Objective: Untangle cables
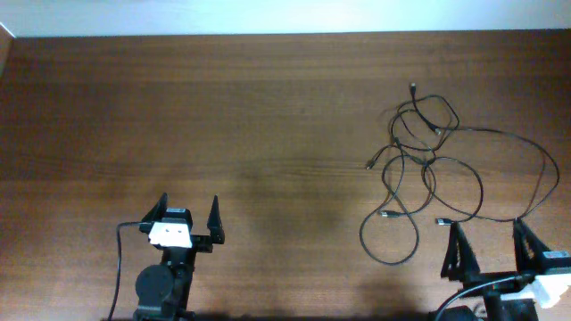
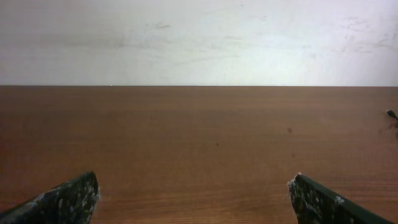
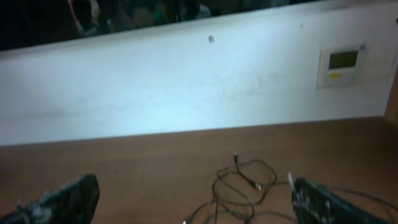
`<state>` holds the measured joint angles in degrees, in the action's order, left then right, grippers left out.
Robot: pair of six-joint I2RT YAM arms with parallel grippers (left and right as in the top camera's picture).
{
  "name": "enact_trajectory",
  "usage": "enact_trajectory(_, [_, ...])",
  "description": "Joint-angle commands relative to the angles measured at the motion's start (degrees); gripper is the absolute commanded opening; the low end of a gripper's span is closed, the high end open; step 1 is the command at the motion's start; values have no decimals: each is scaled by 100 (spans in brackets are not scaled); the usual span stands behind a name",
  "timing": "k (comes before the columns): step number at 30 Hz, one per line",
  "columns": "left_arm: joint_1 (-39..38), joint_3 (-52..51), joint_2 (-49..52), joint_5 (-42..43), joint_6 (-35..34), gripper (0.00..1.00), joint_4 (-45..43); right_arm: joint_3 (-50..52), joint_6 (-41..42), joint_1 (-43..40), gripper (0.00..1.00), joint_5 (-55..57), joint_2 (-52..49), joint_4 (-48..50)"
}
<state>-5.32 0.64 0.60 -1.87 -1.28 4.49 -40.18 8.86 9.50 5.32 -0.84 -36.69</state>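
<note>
Near edge, left side: left pincer, jaws spread wide apart above bare wood. In the left wrist view, both fingers at the lower corners, with brown tabletop between them.

Near edge, right side: right pincer, jaws likewise spread wide, well apart from the left pincer. In the right wrist view, fingers low in frame.

Just beyond the right pincer: cables, thin black cords in one loose tangle lying flat on the right half of the tabletop. Nearest loop ahead and to the left of the right pincer. One small plug end just beside its left fingertip. One long strand swept out toward the right edge and back close to the pincer; contact not determinable. Densest crossings toward the far part of the tangle. Only a cord tip in the left wrist view, far right.

Farthest: white wall along the far edge, with a small pale wall panel with display at upper right.
</note>
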Motion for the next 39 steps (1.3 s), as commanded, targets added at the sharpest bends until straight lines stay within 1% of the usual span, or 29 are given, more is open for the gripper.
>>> enact_trajectory(1, [28, -9, -31, 63, 70, 99, 35, 750, -2, -20, 98, 4, 61, 1624])
enact_trajectory(2, [28, -9, -31, 63, 70, 99, 33, 1185, -2, -20, 98, -52, 61, 2734])
enact_trajectory(5, [28, -9, -31, 63, 70, 99, 35, 2011, -2, -20, 98, -66, 61, 4496])
enact_trajectory(6, [28, -9, -31, 63, 70, 99, 35, 2459, 0, -20, 99, -90, 61, 5254])
enact_trajectory(7, [28, -9, -31, 63, 70, 99, 35, 2769, -2, -22, 99, -105, 61, 5663])
enact_trajectory(9, [28, -9, -31, 63, 70, 99, 33, 3274, -2, -26, 98, -101, 61, 5982])
enact_trajectory(13, [28, -9, -31, 63, 68, 99, 35, 3950, 0, -26, 98, -105, 61, 5967])
enact_trajectory(16, [28, -9, -31, 63, 70, 99, 35, 3987, -2, -26, 98, -105, 63, 5222])
enact_trajectory(19, [28, -9, -31, 63, 70, 99, 35, 3987, -4, -26, 98, -55, 63, 3585])
enact_trajectory(20, [28, -9, -31, 63, 70, 99, 33, 3987, -9, -26, 98, -15, 63, 3222])
enact_trajectory(24, [28, -9, -31, 63, 70, 99, 33, 3987, -544, -26, 98, -20, 63, 3246])
enact_trajectory(39, [28, -9, -31, 63, 70, 99, 33, 3987, -544, -24, 98, -20, 52, 3248])
